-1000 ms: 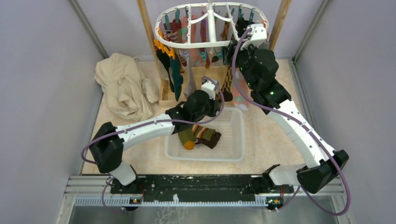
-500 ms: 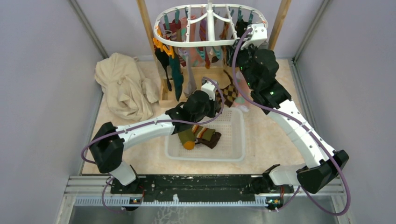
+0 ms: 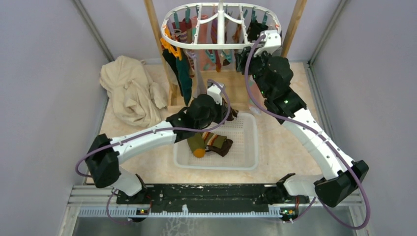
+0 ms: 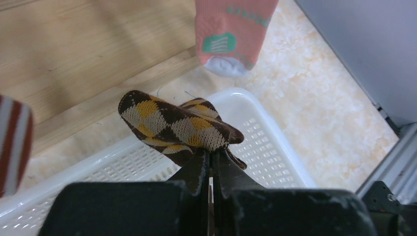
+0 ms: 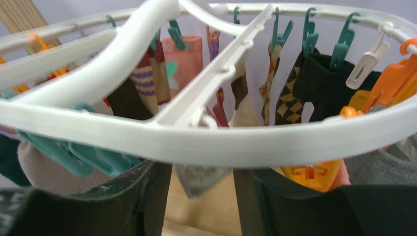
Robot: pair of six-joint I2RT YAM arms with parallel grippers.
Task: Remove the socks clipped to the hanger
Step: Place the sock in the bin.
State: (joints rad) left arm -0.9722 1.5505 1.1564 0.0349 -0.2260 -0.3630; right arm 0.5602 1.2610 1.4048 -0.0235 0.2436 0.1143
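Observation:
The white oval hanger (image 3: 221, 47) hangs at the back with many socks (image 3: 179, 73) on teal and orange clips. My left gripper (image 3: 223, 107) is shut on a brown and yellow argyle sock (image 4: 177, 125), free of the hanger, above the far rim of the white basket (image 4: 260, 105). In the left wrist view the gripper (image 4: 211, 157) pinches the sock's lower edge. My right gripper (image 3: 248, 51) is open at the hanger's right rim (image 5: 246, 142), its fingers either side of a pale empty clip (image 5: 199, 179). More socks (image 5: 290, 98) hang behind.
The white mesh basket (image 3: 246, 162) in the middle holds a few socks (image 3: 209, 142). A pink sock (image 4: 231, 29) and a red striped one (image 4: 12, 142) dangle near my left gripper. A beige cloth (image 3: 130, 91) lies at the left. Wooden frame posts (image 3: 155, 29) flank the hanger.
The argyle sock has come off its clip and now hangs from my left gripper over the basket's far edge. The hanger has stayed in place, the right gripper barely moved.

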